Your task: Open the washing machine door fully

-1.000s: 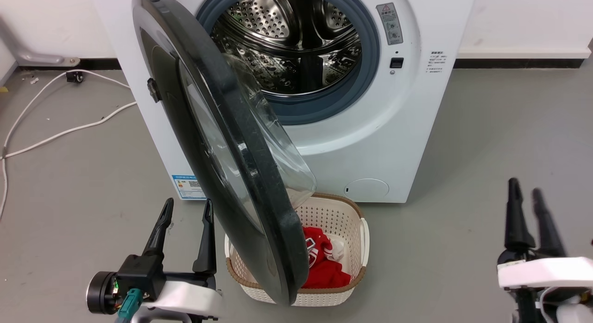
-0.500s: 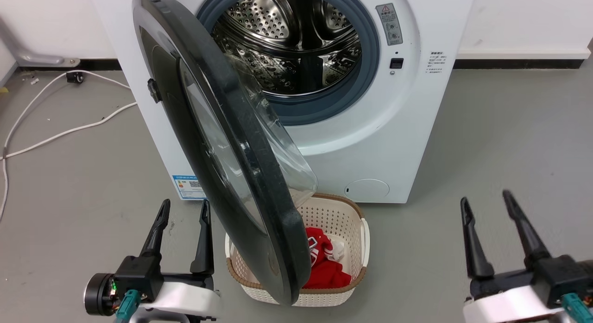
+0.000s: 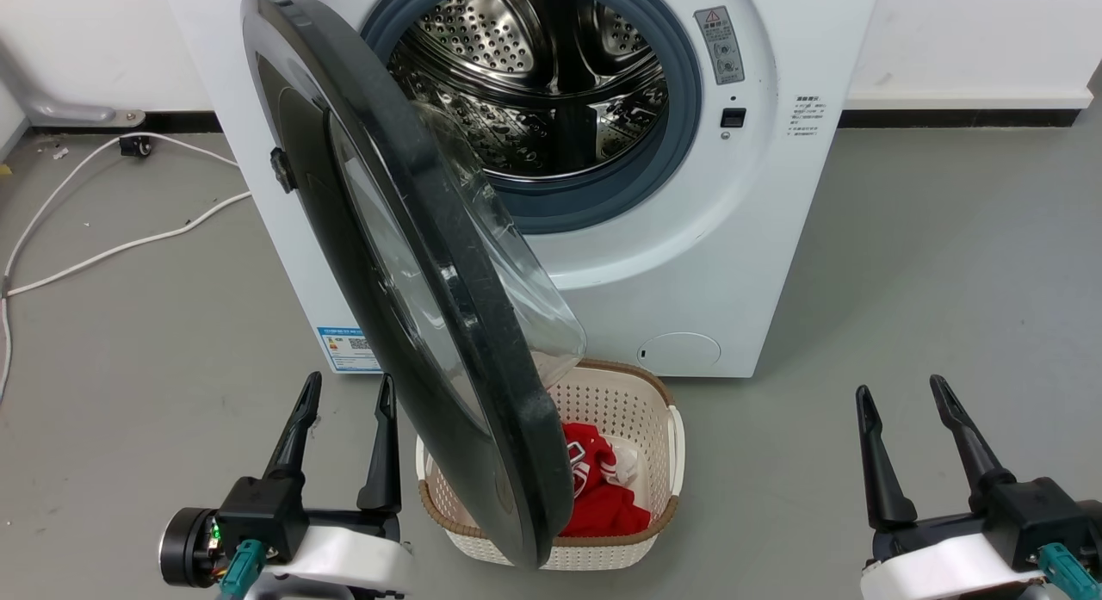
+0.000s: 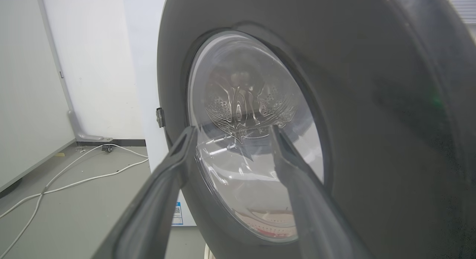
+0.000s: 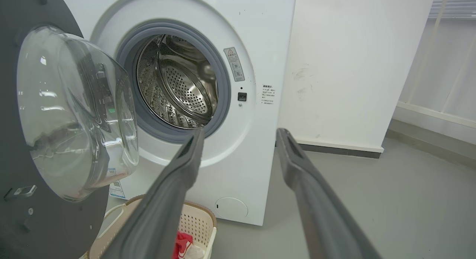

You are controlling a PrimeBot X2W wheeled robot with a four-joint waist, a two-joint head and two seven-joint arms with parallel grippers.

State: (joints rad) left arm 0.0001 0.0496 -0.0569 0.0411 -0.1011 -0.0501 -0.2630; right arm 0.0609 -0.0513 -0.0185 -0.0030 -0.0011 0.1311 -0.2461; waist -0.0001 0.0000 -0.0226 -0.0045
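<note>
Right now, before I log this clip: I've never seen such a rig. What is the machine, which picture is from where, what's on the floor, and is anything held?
It is a wheeled robot with two arms, each ending in two long dark fingers. The head camera looks down: the left gripper is at lower left, the right gripper at lower right. The other two pictures come from wrist cameras looking along each gripper's fingers: the left one faces the outer side of the washing machine door, the right one faces the open steel drum. The door stands swung out from the white washing machine. On the floor before it sits a pale basket holding a red garment; a white cable lies to the robot's left. Both grippers are open and hold nothing.
</note>
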